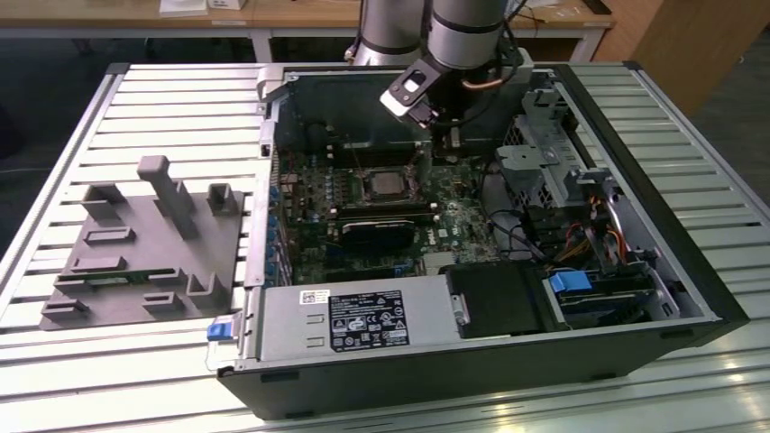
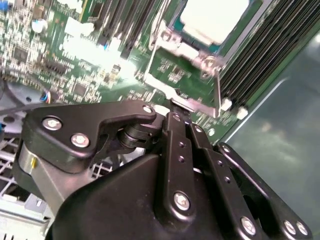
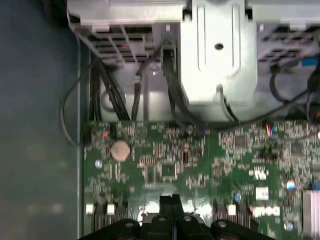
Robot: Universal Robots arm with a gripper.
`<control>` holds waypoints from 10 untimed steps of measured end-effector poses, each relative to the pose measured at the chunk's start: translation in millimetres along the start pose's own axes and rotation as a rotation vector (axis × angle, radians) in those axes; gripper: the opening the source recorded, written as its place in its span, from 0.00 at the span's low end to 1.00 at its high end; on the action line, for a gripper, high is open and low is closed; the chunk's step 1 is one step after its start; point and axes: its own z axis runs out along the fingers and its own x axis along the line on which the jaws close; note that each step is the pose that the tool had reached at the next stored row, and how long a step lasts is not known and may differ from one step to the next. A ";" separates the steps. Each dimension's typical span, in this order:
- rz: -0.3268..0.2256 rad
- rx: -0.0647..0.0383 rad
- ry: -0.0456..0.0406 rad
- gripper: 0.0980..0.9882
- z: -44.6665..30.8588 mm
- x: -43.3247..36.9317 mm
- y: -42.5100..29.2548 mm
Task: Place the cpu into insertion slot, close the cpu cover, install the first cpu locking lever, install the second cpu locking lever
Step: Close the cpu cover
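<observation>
The cpu (image 1: 385, 183) lies flat in the insertion slot (image 1: 357, 188) on the green board inside the open computer case; its silver top also shows in the second wrist view (image 2: 215, 17). The cpu cover (image 2: 181, 51), a silver frame, stands open beside the chip. My gripper (image 1: 450, 147) hangs just to the exterior view's right of the slot, low over the board. Its black fingers are pressed together in both wrist views (image 2: 180, 120) (image 3: 171, 199), right at the edge of the cover's metal frame. They pinch nothing.
A black heatsink-like block (image 1: 379, 233) sits in front of the slot, with long memory slots (image 2: 270, 45) beside it. A metal drive cage (image 1: 542, 153) and cables (image 1: 517, 234) crowd the exterior view's right. The power supply (image 1: 349, 320) is in front. A grey fixture plate (image 1: 144, 244) lies outside the case.
</observation>
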 end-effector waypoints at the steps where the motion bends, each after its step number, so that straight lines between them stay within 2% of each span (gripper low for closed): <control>1: 0.000 -0.001 0.0002 0.01 -0.1 -0.1 -3.6; 4: 0.000 -0.005 0.0005 0.01 -0.2 -0.3 -12.7; 10: 0.000 -0.009 0.0005 0.01 -0.4 -0.5 -25.5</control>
